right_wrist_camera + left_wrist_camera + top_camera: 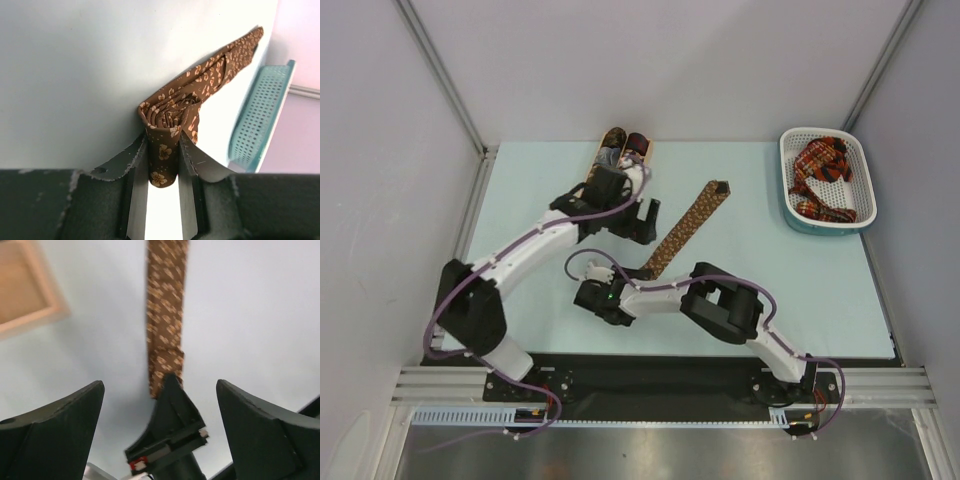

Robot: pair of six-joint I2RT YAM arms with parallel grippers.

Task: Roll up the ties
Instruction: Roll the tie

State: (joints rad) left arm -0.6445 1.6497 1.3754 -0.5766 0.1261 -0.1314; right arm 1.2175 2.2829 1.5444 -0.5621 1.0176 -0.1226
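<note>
On the table [800, 280], right pincer [164, 152] clamps brown tie's [210, 80] seemingly rolled end.

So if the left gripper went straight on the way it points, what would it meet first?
Probably the brown tie, though depth is unclear.

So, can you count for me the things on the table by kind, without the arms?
Wooden box: 1
Rolled ties in it: at least 4
Brown tie: 1
White basket: 1
Red plaid heap: 1 (ties inside uncountable)
Total: at least 8
</note>
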